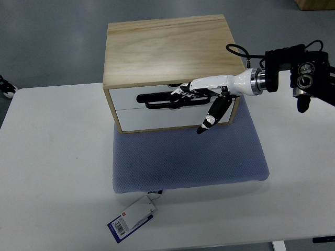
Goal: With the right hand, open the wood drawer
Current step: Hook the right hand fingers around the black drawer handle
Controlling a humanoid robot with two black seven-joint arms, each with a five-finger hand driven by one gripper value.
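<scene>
The right hand [196,99] is reaching in from the right edge and lying across the front of the wood box [167,52], its fingers [183,93] laid over the black handle [157,99] of the upper drawer [157,97]. They are looking curled onto the bar, as if pinching it from above, though at this steep angle it is hard to say whether they are truly hooking behind it or only resting on it. The thumb [209,120] is hanging apart from them, pointing down and toward the robot, across the lower drawer [157,120] just beneath the hand.

The task is sitting at the grasp step: the drawer is appearing flush with the box front, so the pull is not yet made. The next move is calling for a firm closing on the handle, then a straight draw toward the robot, out over the blue mat [188,157] that is lying below the hand.

The forearm [230,82] is running almost level from the wrist joint [256,81], with the hand stretched flat along the drawer face and the palm turned to it. The box is resting on the far end of the mat, on the white table [52,157]. The left arm is only just showing at the left edge.
</scene>
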